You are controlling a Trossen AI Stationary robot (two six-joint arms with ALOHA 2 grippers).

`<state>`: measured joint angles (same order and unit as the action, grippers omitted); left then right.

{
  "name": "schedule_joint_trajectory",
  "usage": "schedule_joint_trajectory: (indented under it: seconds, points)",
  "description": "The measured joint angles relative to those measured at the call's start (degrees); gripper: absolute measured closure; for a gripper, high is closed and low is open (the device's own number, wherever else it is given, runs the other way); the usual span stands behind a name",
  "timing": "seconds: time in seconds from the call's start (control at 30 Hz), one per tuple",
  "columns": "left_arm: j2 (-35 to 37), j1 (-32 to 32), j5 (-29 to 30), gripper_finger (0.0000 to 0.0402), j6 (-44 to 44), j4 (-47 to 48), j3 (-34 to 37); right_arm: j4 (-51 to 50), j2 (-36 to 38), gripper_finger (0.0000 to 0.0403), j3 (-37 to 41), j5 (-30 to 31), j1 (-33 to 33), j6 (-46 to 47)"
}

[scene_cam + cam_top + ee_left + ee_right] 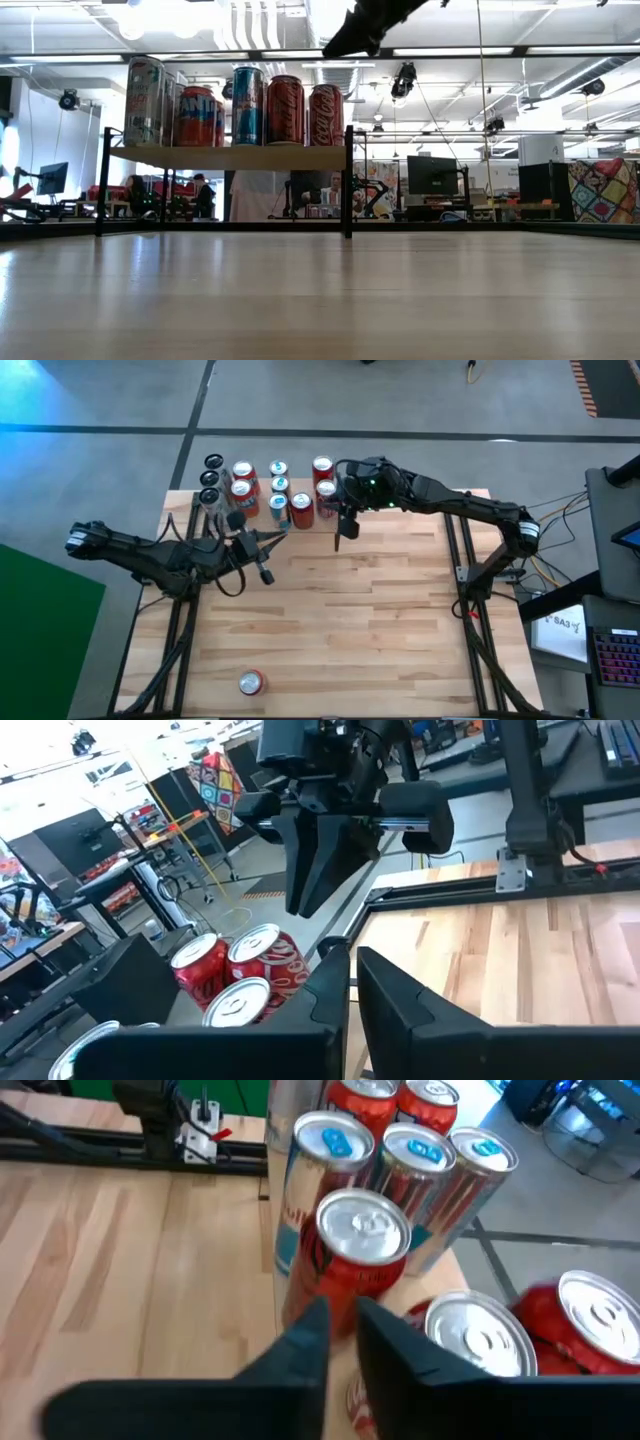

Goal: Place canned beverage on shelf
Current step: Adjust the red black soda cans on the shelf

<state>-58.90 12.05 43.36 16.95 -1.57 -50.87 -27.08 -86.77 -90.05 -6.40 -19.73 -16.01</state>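
The shelf point(230, 157) stands at the table's far edge on thin black uprights and carries several upright cans point(275, 490), red, blue and silver. One more red can point(251, 682) stands upright on the tabletop near the front edge, far from both arms. My left gripper point(283, 538) is shut and hangs level just in front of the shelf's near side, pointing toward the table's right. My right gripper point(340, 540) is also shut and hangs over the shelf's near right corner, above a red can point(360, 1250). Neither gripper holds anything.
Black frame rails point(465, 575) run along the table's left and right sides. The wide wooden tabletop point(360, 620) lies between the shelf and the lone can. The room behind shows desks, monitors and people at a distance.
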Motion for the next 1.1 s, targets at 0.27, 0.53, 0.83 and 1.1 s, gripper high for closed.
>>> schedule_joint_trajectory:
  seconds: [0.27,0.53,0.83,1.1]
  points:
    - [-3.0,-3.2,-8.3,0.04,0.0,-0.2,-2.6,9.1,7.1,0.0391,13.4,0.0,0.0,-3.5]
    - [-8.0,-10.8,-14.0,0.0401,2.2,0.1,-6.3,23.4,13.1,0.039,30.5,-0.1,-2.7,-7.0]
    - [-10.2,-15.7,-16.2,0.0401,3.5,3.0,-7.7,37.4,13.2,0.039,40.1,-1.3,-6.5,-4.8]
    - [-10.7,-16.0,-17.5,0.0401,3.5,3.9,-8.1,38.6,13.2,0.039,39.6,-3.5,-6.6,-6.8]
